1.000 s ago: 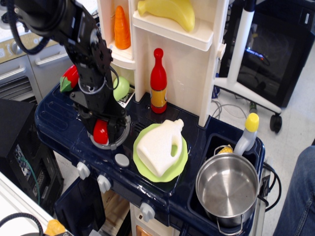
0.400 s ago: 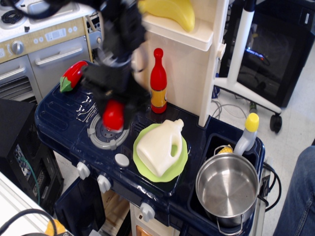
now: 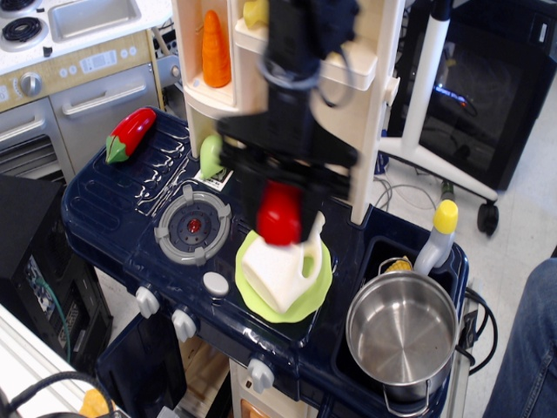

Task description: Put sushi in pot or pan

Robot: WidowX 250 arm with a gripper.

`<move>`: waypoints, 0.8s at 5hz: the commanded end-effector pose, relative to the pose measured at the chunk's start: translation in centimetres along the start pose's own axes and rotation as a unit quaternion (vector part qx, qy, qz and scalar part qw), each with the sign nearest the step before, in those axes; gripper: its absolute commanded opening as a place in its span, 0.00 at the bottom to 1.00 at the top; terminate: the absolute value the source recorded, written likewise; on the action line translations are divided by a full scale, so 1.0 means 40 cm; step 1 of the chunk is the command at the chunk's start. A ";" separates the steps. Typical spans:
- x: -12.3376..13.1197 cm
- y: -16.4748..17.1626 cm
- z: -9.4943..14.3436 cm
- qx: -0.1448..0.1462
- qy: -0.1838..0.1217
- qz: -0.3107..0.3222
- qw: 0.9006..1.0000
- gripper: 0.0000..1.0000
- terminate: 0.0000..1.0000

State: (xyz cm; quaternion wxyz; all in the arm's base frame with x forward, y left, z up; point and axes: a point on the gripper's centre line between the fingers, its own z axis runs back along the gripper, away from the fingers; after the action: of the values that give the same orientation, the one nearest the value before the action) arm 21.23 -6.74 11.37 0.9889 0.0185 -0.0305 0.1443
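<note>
My gripper [image 3: 280, 207] is shut on the sushi [image 3: 279, 214], a glossy red piece, and holds it in the air above the white jug [image 3: 277, 270] on the lime-green plate [image 3: 318, 298]. The image of the arm is blurred by motion. The shiny steel pot [image 3: 401, 333] stands empty in the sink at the front right, well to the right of and below the gripper.
A grey burner [image 3: 192, 225] lies left of the plate. A red chili pepper [image 3: 129, 135] lies at the far left. A carrot [image 3: 215, 49] stands on the shelf. A yellow-capped bottle [image 3: 437, 235] stands behind the pot. The cream shelf tower [image 3: 370, 104] rises behind the arm.
The gripper lifted the sushi off the burner and carried it right, from over the burner to above the jug on the green plate. The burner now lies bare.
</note>
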 end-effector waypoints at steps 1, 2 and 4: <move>-0.017 -0.137 -0.019 -0.067 -0.040 0.014 0.997 0.00 0.00; 0.010 -0.174 -0.075 -0.049 -0.026 -0.021 0.998 0.00 0.00; 0.047 -0.174 -0.117 -0.064 -0.062 -0.056 0.994 1.00 0.00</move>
State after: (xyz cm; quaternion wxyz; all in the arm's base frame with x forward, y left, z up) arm 24.92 -12.65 5.67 0.9916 -0.0278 -0.0872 0.0917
